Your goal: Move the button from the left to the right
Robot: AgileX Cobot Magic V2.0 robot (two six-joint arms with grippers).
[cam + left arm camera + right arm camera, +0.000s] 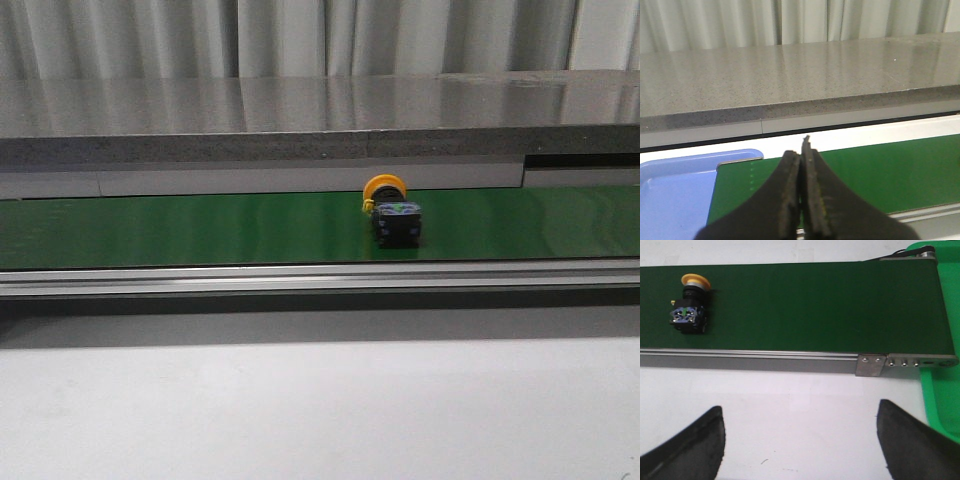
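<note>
We see a blue tray (670,195) at the left end of the green belt (200,228). Left gripper (801,200) hangs over that end, near the tray's right edge, fingers (789,195) clenched together with nothing between them.

The button (392,212) lies on its side on the belt, a bit right of centre in the front view, yellow cap pointing to the far side, black body toward the near rail (300,278). Nothing touches it.

Right gripper (800,440) hovers over the white table (790,400) on the near side of the belt, fingers (687,450) spread wide, released, holding nothing. Button sits well to its left. A green bin (945,340) sits at the belt's right end.
</note>
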